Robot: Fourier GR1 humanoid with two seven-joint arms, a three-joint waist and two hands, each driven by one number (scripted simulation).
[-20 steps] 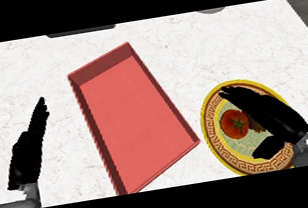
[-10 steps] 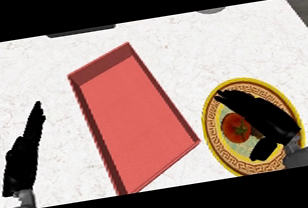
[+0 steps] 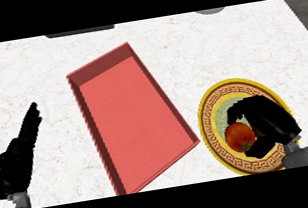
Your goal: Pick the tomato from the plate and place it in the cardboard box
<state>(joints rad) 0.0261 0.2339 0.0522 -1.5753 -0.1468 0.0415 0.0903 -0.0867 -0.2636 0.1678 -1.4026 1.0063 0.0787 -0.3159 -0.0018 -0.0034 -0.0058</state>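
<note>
At the lower right of the frame, the robot's right hand (image 3: pixel 268 123) sits over a yellow-rimmed patterned plate (image 3: pixel 215 97), its black fingers curled down around a red tomato (image 3: pixel 240 134) that rests on the plate's lower half. Most of the tomato shows; only its right edge is at the hand, but whether the fingers have closed fully round it cannot be told. If the hold catches only the near side, the round tomato could roll out as it rises, or nudge the plate across the counter (image 3: pixel 251 40). At the lower left, the left hand (image 3: pixel 18 158) rests open on the counter with fingers straight, well apart from everything. Between the two hands, running from the bottom centre toward the upper middle, lies a shallow red box (image 3: pixel 130 115) with low walls, its near right corner just beside the plate. A low carry could clip that wall, and a careless release could let the tomato roll over the shallow rim.
</note>
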